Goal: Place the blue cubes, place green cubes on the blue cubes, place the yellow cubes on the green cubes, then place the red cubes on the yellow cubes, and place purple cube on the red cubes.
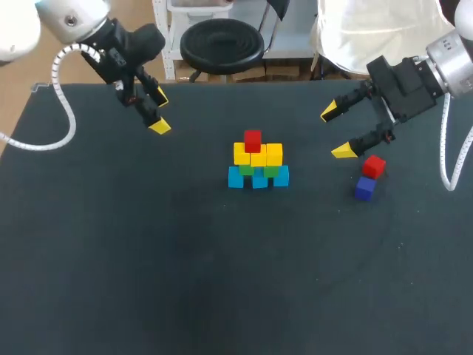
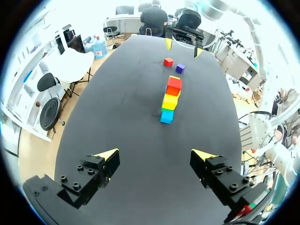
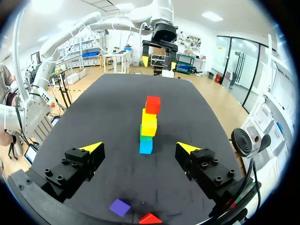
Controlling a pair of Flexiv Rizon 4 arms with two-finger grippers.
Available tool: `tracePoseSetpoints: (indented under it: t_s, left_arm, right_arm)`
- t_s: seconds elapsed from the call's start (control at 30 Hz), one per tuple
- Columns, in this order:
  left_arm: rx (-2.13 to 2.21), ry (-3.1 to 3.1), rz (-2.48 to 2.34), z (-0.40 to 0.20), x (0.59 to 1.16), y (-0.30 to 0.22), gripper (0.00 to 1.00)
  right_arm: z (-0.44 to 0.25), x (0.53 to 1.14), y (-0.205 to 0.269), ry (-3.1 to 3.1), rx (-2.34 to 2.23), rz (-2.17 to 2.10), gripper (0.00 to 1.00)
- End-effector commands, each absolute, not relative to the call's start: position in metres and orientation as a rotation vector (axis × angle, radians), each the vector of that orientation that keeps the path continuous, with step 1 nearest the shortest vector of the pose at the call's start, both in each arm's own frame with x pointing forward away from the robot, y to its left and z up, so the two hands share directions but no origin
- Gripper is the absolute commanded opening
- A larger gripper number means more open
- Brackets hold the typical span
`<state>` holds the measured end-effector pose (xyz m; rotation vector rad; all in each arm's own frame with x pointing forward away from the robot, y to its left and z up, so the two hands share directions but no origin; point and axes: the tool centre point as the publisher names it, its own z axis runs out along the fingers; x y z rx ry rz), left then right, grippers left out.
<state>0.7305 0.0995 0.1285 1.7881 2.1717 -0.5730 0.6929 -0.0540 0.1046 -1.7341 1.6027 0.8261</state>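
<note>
Mid-build at the middle of the black table (image 1: pixel 148 266), a stack (image 1: pixel 257 163) stands with a row of blue cubes (image 1: pixel 258 180) at its base. Green cubes (image 1: pixel 246 169) sit on them, yellow cubes (image 1: pixel 258 154) above those, and a single red cube (image 1: pixel 253 140) on top. A loose red cube (image 1: pixel 374 166) and the purple cube (image 1: pixel 365 188) lie on the table just beside each other, to the stack's right. They sit close below the right gripper (image 1: pixel 336 132), whose yellow-tipped fingers are spread wide and hold nothing. The left gripper (image 1: pixel 159 111) hangs over the table's far left part, well apart from the stack, its fingers likewise spread and empty.
</note>
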Motion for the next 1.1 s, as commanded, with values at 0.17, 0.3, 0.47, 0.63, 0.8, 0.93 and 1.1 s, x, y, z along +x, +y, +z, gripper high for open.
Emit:
tracePoseSetpoints:
  t_s: [0.17,0.3,0.47,0.63,0.8,0.93,1.1]
  left_arm:
    - [1.773,2.158,-0.576,0.128,0.726,0.101,1.0]
    - [1.773,2.158,-0.576,0.128,0.726,0.101,1.0]
    - [1.846,1.899,-0.682,0.159,0.728,0.076,1.0]
    - [1.882,1.805,-0.737,0.18,0.723,0.071,1.0]
    - [1.927,1.729,-0.773,0.19,0.709,0.072,1.0]
    - [1.927,1.758,-0.751,0.192,0.706,0.072,1.0]
    - [1.927,1.758,-0.751,0.192,0.706,0.072,1.0]
  right_arm:
    - [0.104,0.693,-0.054,1.601,-1.734,0.827,1.0]
    - [0.104,0.693,-0.054,1.601,-1.734,0.827,1.0]
    - [0.104,0.693,-0.054,1.601,-1.734,0.827,1.0]
    - [0.104,0.693,-0.054,1.601,-1.734,0.827,1.0]
    - [0.104,0.693,-0.054,1.601,-1.734,0.827,1.0]
    - [0.104,0.693,-0.054,1.601,-1.734,0.827,1.0]
    - [0.104,0.693,-0.054,1.601,-1.734,0.827,1.0]
